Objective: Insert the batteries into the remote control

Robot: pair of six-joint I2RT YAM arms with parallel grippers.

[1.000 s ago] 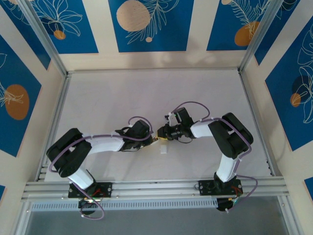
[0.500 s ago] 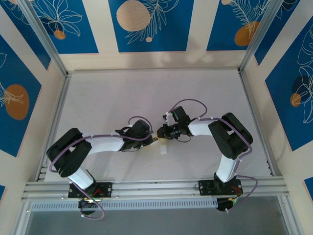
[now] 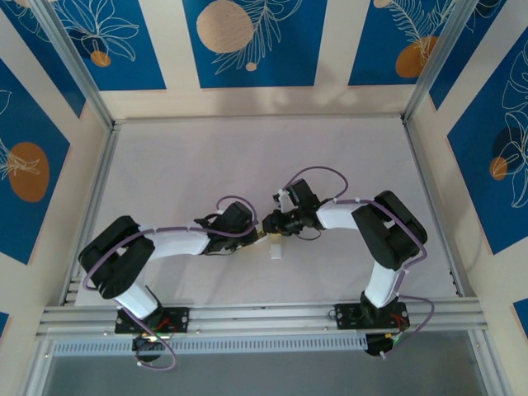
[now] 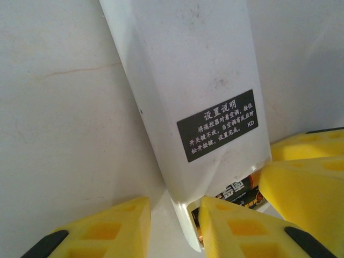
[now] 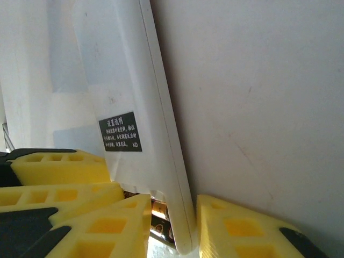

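Batteries (image 4: 239,193) mostly hidden inside remote control (image 4: 199,80), labels cut off

One remote control (image 4: 199,91), at least one battery (image 4: 239,192), one loose white piece (image 3: 275,251).

The white table (image 3: 247,157) is framed by aluminium rails. A small white rectangular piece (image 3: 275,251) lies flat near its middle. Whether the remote control (image 4: 199,80) rests on it cannot be told.

Small white piece (image 3: 275,251) on white table (image 3: 206,165); blue floral wall panels (image 3: 250,41).
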